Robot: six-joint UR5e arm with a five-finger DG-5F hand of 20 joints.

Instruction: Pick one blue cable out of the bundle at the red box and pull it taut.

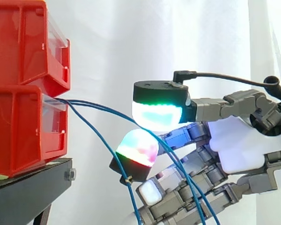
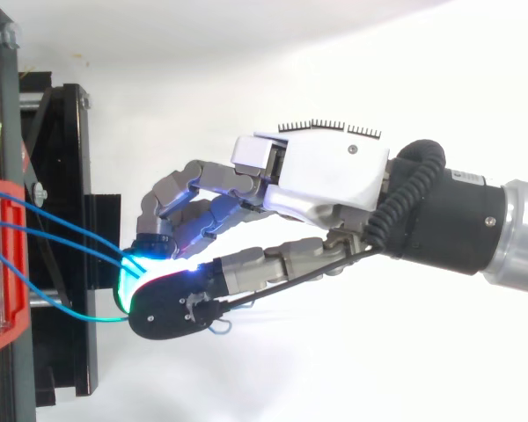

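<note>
Where red bins (image 1: 23, 70) stack on a black stand (image 1: 23, 192), curled fingers (image 2: 180, 189) of the hand (image 2: 326, 176) pinch blue cables (image 1: 72, 102). The cables sag, slack.

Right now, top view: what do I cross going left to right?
red box → black stand → hand → arm. The blue cables run from the box across the stand to the hand, so they have no single place in the order.
</note>
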